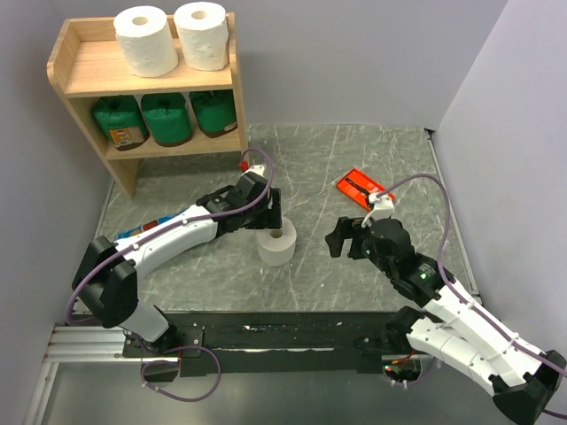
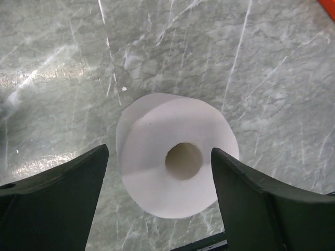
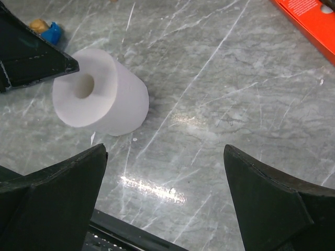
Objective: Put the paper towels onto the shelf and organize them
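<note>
Towels: loose roll point(image 1: 276, 241) stands on end on the table point(image 1: 354, 150), hole up. Your left gripper point(image 1: 271, 218) is above it, fingers spread. The left wrist view point(image 2: 158, 152) shows a gap at one finger; contact at the other I cannot tell. The top view alone shows the shelf point(image 1: 80, 80) well behind the loose roll, with two white rolls point(image 1: 146, 40) on top and three green items point(image 1: 166, 118) below. Your right gripper point(image 1: 343, 235), wide open and empty, sits right of the loose roll; its camera catches the orange-red tray point(image 3: 309, 21).
</note>
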{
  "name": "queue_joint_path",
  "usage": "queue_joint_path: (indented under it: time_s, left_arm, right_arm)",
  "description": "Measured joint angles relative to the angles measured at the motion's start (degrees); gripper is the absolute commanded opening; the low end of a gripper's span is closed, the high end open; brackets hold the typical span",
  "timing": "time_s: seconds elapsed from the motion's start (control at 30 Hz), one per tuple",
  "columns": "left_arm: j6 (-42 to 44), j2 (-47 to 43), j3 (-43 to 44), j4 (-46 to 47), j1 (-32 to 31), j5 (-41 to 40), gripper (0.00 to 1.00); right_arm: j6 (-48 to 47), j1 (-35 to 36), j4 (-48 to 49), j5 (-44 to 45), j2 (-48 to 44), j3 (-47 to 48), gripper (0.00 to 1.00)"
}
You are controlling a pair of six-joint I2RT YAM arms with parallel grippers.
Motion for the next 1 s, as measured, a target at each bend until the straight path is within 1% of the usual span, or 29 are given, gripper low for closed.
queue_joint_path:
  time_s: [0.1,0.27,0.37,0.5,0.57,0.63,0.67,0.7,0.87,0.9,1.0]
  left_arm:
    - [0.0,0.1,-1.2,0.0,0.0,0.0,0.8]
    - [-0.3,0.1,-4.0,-0.3,0.0,-0.2,0.83]
    - [-0.4,0.1,-4.5,-0.6,0.0,-0.5,0.81]
    - [-0.2,0.1,-4.5,0.0,0.0,-0.5,0.72]
    - [0.2,0.1,-4.8,0.5,0.0,-0.3,0.7]
    - [0.5,0.3,-5.3,1.0,0.0,0.0,0.66]
    - [0.6,0.5,-5.3,1.2,0.0,0.3,0.63]
    - [0.7,0.9,-5.4,1.4,0.0,0.7,0.58]
    - [0.9,1.7,-5.4,2.5,0.0,1.5,0.48]
    - [1.0,1.7,-5.4,2.6,0.0,1.5,0.44]
    - [1.3,1.7,-5.4,2.6,0.0,1.7,0.36]
  right_arm:
    - [-0.3,-0.4,0.7,-0.1,0.1,-0.5,1.0]
    - [-0.6,-1.0,1.3,-0.4,0.8,-0.5,1.0]
    - [-0.7,-1.2,1.5,-0.9,0.9,-0.6,0.99]
    - [-0.7,-1.4,1.7,-1.1,1.2,-0.5,0.99]
    - [-0.6,-1.5,1.6,-1.2,1.6,-0.5,1.0]
    - [-0.6,-1.5,1.7,-1.5,1.6,-0.6,1.0]
    - [-0.6,-1.5,1.7,-1.6,1.5,-0.6,1.0]
    - [-0.6,-1.5,1.7,-1.7,1.4,-0.7,0.99]
    - [-0.7,-1.6,1.6,-1.7,1.4,-0.7,1.0]
    - [-0.7,-1.6,1.6,-1.7,1.4,-0.7,1.0]
    - [-0.9,-1.6,1.6,-1.5,1.2,-0.6,1.0]
